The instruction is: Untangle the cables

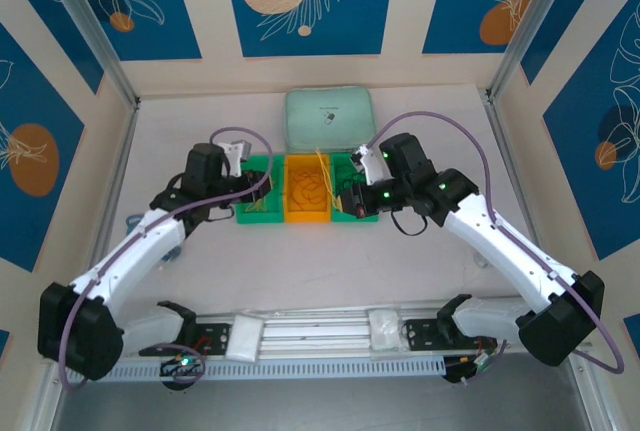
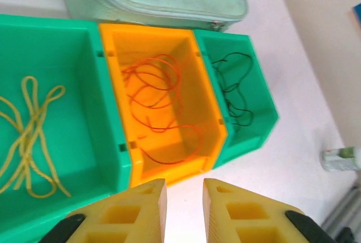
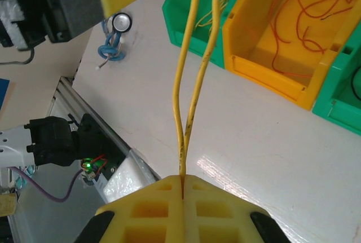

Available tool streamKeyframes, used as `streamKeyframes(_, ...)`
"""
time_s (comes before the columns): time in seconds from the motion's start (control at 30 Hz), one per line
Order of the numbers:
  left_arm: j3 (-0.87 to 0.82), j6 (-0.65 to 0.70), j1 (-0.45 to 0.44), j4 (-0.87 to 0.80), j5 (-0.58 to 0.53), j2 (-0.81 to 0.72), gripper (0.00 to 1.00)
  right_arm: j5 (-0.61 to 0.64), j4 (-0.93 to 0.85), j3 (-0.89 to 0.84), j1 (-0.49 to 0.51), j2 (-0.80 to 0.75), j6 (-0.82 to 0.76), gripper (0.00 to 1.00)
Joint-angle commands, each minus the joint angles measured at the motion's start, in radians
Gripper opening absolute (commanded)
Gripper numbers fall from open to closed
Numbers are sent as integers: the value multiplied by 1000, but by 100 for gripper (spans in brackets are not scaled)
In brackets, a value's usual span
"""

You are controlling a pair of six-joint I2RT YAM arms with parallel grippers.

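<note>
Two strands of the thin pale-yellow cable run from your right claw, clamped on them, over the orange plastic bin toward its back edge. Your left claw hangs above the green plastic bin left of the orange bin, slightly parted, empty. Carry the right claw over that green bin and lower before releasing, else strands likely drape onto the thin orange-red cable in the orange bin.
</note>
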Motion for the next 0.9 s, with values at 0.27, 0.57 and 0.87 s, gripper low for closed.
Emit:
streamKeyframes(0.27, -153, -194, 8, 217, 182, -127, 38, -3, 70, 48, 118, 173, 15, 0)
streamKeyframes(0.57, -176, -225, 6, 272, 208, -100, 37, -18, 110, 104, 184, 258, 26, 0)
streamKeyframes(0.87, -201, -221, 6, 270, 189, -102, 36, -38, 122, 149, 218, 306, 27, 0)
